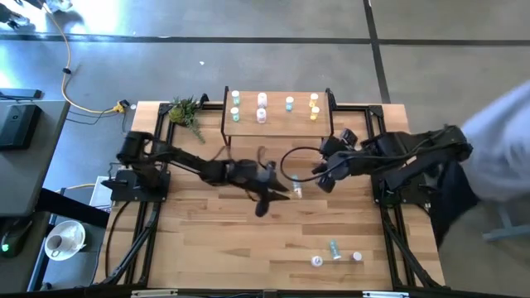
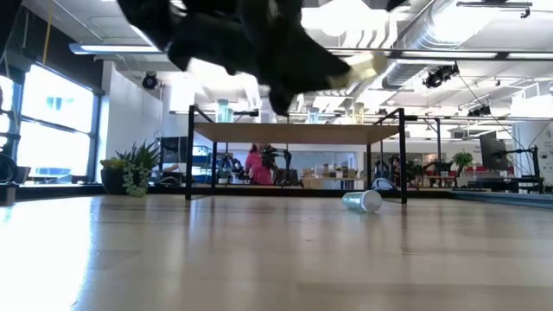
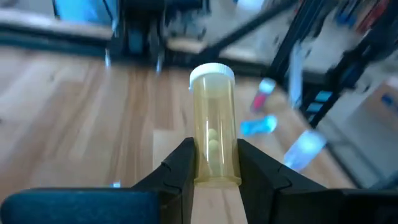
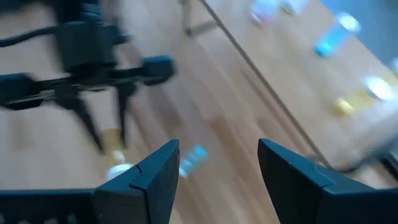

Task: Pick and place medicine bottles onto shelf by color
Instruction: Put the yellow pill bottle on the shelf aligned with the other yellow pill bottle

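My left gripper (image 1: 273, 189) is over the table's middle, in front of the shelf (image 1: 277, 124), shut on a yellow bottle (image 3: 214, 137) with a white cap; the bottle also shows in the low view (image 2: 359, 69). My right gripper (image 4: 217, 162) is open and empty, a little to the right of it (image 1: 325, 178). A light-blue bottle (image 1: 296, 189) lies on its side on the table between the two grippers. On the shelf stand teal (image 1: 235, 106), pinkish (image 1: 262, 108), blue (image 1: 290, 103) and yellow (image 1: 314, 106) bottles. My left gripper pinches the yellow bottle's lower body (image 3: 214, 174) between its two fingers, one on each side. The bottle lies along the fingers, its white cap (image 3: 211, 73) pointing away from the gripper. It is lifted clear of the table and tilted.
Three more small bottles (image 1: 334, 252) lie near the table's front right. A green plant (image 1: 186, 112) stands left of the shelf. A person's light sleeve (image 1: 497, 149) shows at the table's right side. Bare tabletop (image 1: 207, 240) lies at front left.
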Tool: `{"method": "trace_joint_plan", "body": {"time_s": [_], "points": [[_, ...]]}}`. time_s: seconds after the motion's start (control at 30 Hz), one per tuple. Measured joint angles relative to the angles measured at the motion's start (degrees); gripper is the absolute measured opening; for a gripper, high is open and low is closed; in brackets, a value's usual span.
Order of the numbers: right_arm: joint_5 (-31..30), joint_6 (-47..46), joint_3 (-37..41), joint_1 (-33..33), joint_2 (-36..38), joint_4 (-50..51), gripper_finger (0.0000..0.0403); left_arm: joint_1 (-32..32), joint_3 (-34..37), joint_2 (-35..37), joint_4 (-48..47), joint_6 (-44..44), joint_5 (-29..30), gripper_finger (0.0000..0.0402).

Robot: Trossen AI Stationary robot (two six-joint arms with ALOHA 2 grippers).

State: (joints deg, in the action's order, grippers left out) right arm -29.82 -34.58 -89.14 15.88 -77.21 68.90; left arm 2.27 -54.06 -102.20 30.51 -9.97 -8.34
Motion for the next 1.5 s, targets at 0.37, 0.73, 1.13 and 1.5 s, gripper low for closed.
{"method": "trace_joint_plan", "body": {"time_s": [0.37,0.73,1.13,1.5], "points": [[3.44,8.08,-0.04,-0.13,-0.33,-18.19,0.0208,0.59,20.78,11.33,29.59,-0.92,-0.17,0.0082],[3.55,21.02,-0.04,-0.55,-5.07,-29.86,0.0209,0.52,30.60,10.17,53.58,-0.44,-0.07,0.0086],[13.43,29.44,-0.02,-4.45,-10.66,-37.06,0.0239,0.28,30.49,10.17,53.47,-0.34,-0.07,0.0093],[19.39,33.54,-0.02,-4.99,-14.73,-37.70,0.0240,0.28,30.49,10.15,53.37,-0.36,-0.07,0.0094]]}}
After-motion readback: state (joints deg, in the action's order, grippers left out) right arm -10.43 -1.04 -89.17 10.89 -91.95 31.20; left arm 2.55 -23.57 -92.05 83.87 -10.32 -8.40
